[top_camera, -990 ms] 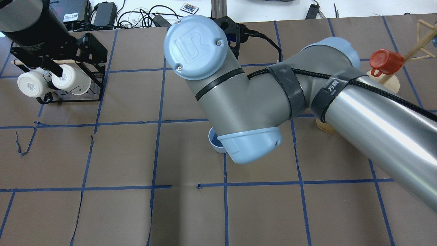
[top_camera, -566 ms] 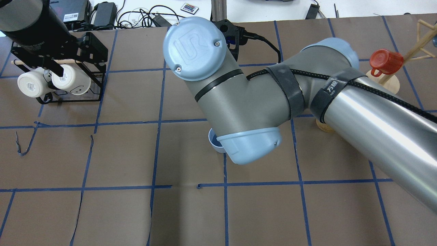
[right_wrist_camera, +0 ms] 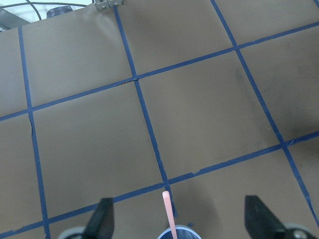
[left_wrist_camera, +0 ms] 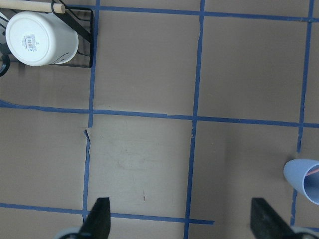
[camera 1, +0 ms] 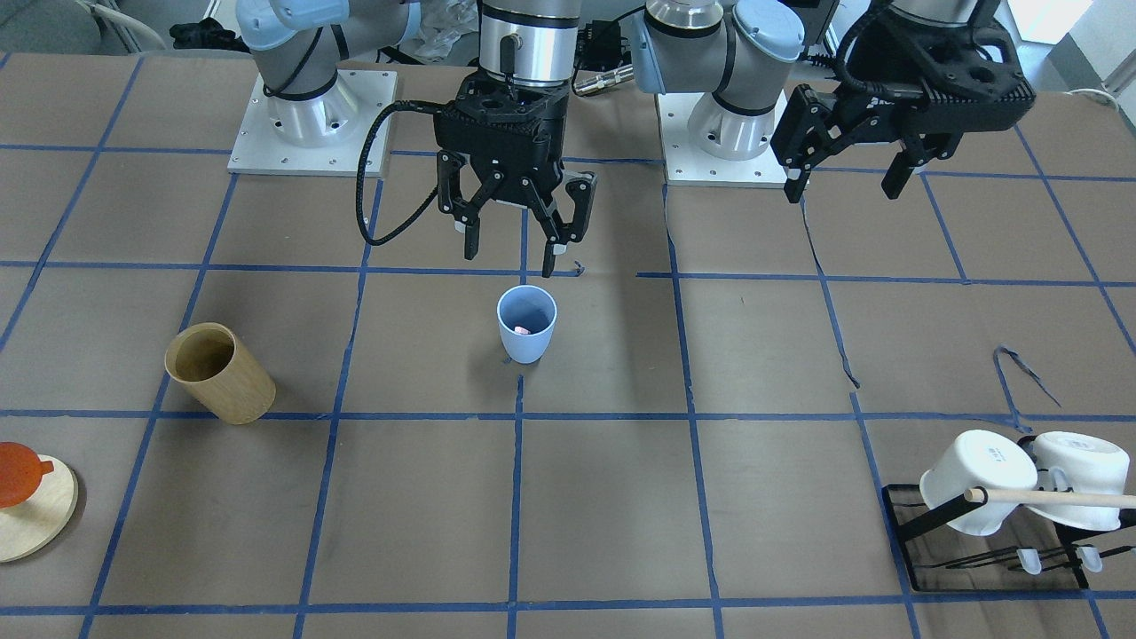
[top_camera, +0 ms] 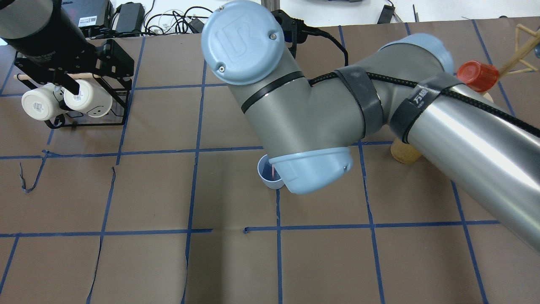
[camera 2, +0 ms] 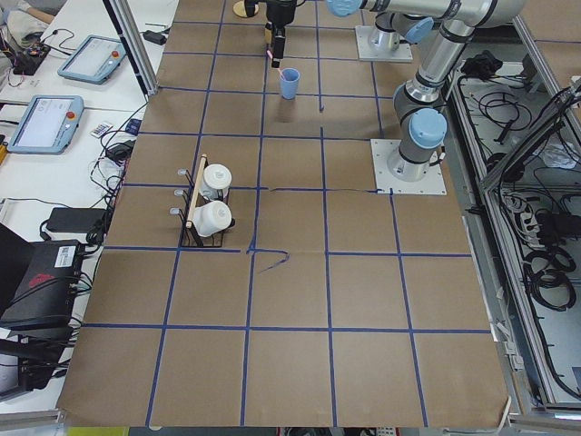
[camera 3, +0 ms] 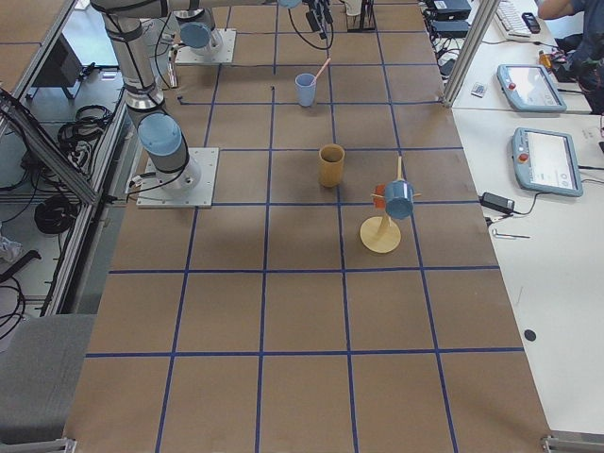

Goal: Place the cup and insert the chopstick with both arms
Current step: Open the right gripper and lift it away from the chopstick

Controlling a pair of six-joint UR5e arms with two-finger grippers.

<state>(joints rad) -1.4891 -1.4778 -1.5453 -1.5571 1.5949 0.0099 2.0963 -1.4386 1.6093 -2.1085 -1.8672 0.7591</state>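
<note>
The light blue cup [camera 1: 527, 324] stands upright near the table's middle; it also shows in the overhead view [top_camera: 266, 176] and the right side view [camera 3: 305, 91]. The pale pink chopstick [camera 3: 322, 70] leans in it, its top end out over the rim; it also shows in the right wrist view [right_wrist_camera: 169, 214] and the overhead view [top_camera: 274, 171]. My right gripper [camera 1: 513, 241] is open and empty, raised above the cup, slightly on the side away from the robot. My left gripper [camera 1: 843, 182] is open and empty, high, far off to my left; its wrist view catches the cup's edge [left_wrist_camera: 305, 179].
A tan wooden cylinder [camera 1: 219, 373] stands to the cup's right side. A black rack with two white mugs [camera 1: 976, 484] and a wooden dowel [camera 1: 1056, 499] sits at the far left. A wooden stand with a red cup [top_camera: 479, 76] is at the far right.
My right arm has risen and shifted slightly away from the cup. The pink chopstick now shows inside the cup in the overhead view. The left arm has not moved.
</note>
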